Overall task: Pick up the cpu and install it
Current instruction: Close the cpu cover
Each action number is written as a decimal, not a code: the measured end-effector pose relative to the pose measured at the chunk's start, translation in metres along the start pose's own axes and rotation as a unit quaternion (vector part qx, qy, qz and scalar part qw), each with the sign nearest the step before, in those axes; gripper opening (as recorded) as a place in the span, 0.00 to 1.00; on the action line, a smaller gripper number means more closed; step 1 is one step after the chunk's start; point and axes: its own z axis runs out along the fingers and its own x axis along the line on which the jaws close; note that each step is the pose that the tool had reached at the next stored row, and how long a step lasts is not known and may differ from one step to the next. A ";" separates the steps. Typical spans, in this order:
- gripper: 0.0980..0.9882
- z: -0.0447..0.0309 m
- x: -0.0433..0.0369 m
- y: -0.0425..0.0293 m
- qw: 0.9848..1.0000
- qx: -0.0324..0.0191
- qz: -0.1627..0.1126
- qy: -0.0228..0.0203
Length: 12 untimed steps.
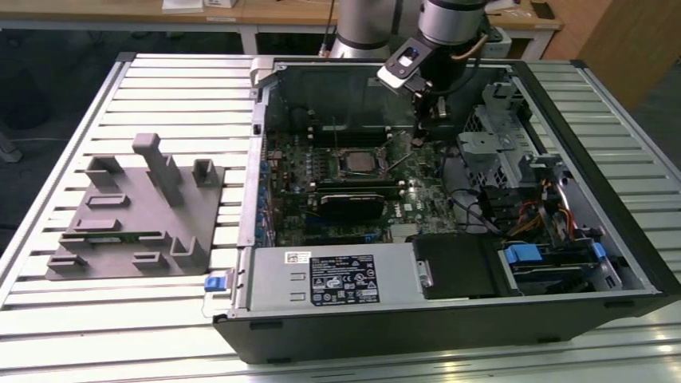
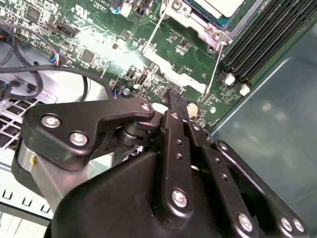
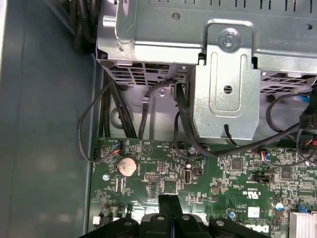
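Exterior view: the arm [image 1: 447, 28] reaches steeply down into the open case [image 1: 426, 327], wrist near vertical. The gripper [image 1: 423, 126] hangs low over the board [image 1: 420, 199], near the socket [image 1: 338, 172] on the exterior view's right. In the second wrist view its fingers [image 2: 177, 106] are pressed together with nothing between them, tips close above the board. The cpu [image 1: 362, 163] lies in the socket, silvery top up, apart from the gripper. Thin wire levers [image 2: 217, 64] stand beside the socket. A grey fixture [image 1: 139, 215] sits well apart from the socket, outside the case.
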 end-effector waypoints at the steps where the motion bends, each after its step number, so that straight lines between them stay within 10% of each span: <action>1: 0.01 0.0011 0.0000 0.0002 1.000 0.000 0.000 0.000; 12: 0.01 0.0098 -0.0018 -0.0009 1.000 0.002 0.000 0.000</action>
